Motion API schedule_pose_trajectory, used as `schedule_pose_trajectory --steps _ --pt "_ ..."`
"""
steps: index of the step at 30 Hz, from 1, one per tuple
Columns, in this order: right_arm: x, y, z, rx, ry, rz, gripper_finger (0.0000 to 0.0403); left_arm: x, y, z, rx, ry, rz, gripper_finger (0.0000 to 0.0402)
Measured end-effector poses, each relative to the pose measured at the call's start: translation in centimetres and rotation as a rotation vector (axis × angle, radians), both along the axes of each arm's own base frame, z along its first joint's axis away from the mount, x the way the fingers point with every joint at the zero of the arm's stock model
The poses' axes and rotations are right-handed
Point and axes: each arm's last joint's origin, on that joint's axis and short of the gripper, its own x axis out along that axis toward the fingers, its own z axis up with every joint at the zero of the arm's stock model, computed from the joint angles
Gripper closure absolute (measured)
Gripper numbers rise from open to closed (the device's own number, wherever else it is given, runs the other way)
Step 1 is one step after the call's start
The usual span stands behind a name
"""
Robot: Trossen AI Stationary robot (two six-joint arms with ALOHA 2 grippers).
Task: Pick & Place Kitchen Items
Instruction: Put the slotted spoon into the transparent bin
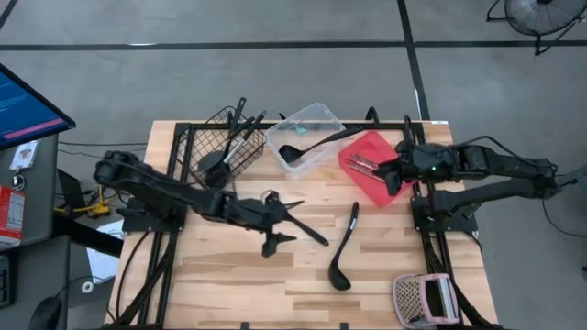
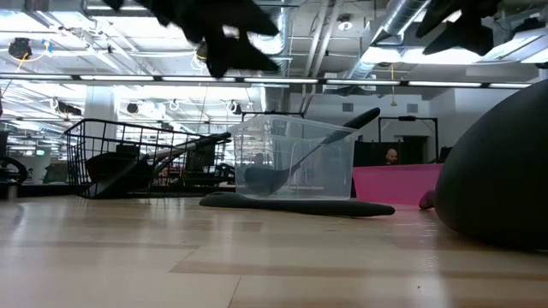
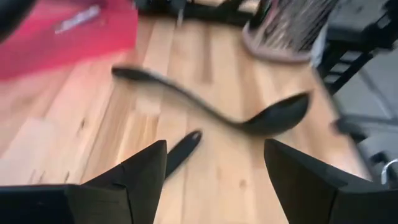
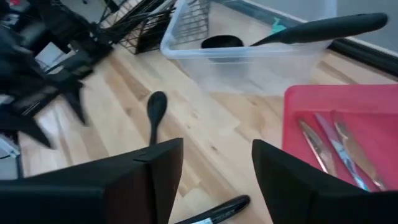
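Over the red tray (image 1: 367, 163), right hand (image 1: 396, 176) is spread, empty; its wrist cam shows silver pieces (image 4: 339, 149), overhead does too. Left hand (image 1: 286, 223) released mid-counter (image 1: 229, 275).

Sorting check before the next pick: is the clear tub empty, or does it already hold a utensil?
Not empty. The clear tub holds one black ladle, bowl on the floor, handle leaning out over the rim toward the red tray.

wooden table (image 1: 238, 275) carries wire basket (image 1: 246, 158), clear tub (image 1: 321, 124), red tray (image 1: 359, 176), black ladle (image 1: 345, 247), perforated box (image 1: 422, 299)
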Motion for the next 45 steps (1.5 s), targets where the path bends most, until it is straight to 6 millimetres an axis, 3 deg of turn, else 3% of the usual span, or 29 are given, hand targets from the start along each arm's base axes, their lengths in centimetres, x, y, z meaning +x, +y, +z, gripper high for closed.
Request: schedule_pose_trajectory --steps 6,20,32,45 --pt "0.5 0.5 -0.2 -0.003 0.01 0.009 0.0215 1.8 0.0 -4.2 0.102 0.091 -0.029 0.0147" --pt "1.3 1.5 -0.6 0.032 0.028 0.043 0.0213 4.4 2.1 -8.8 0.18 0.069 -0.074 0.0143" --pt "1.2 2.3 -0.6 0.051 0.025 0.085 0.0215 6.0 1.9 -12.3 0.154 -0.033 -0.114 0.0146" --pt "1.1 3.1 -0.6 0.05 0.029 0.146 0.0214 8.6 2.0 -14.4 0.139 -0.03 -0.186 0.0143"
